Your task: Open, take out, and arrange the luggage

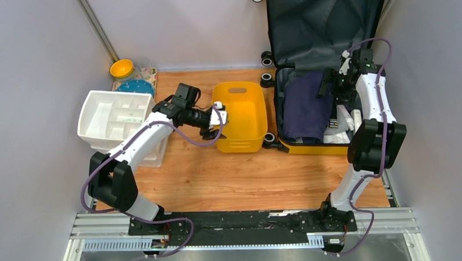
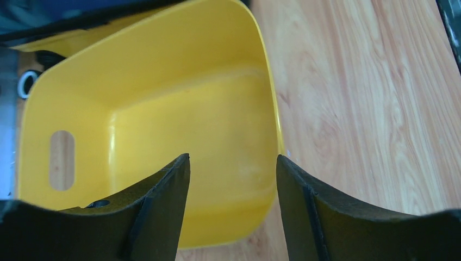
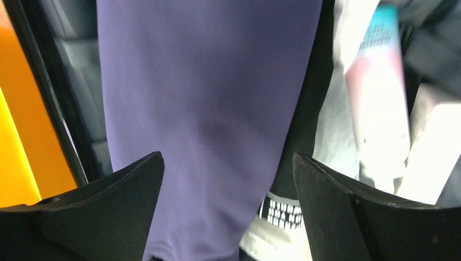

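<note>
Bare tabletop (image 1: 219,183) lies open across the lower middle; above it, a tub (image 1: 241,144) stands between organiser (image 1: 89,121) and suitcase (image 1: 310,148).

The luggage (image 1: 316,148) is a big yellow suitcase with black wheels (image 1: 267,80) on its left side. It lies wide open at the far right of the tabletop (image 1: 219,177). Its bottom half rests flat. Its lid (image 1: 323,23), lined with dark grey cloth, stands up against the back wall. A purple cloth (image 1: 303,107) and white things (image 1: 342,129) lie inside.
</note>
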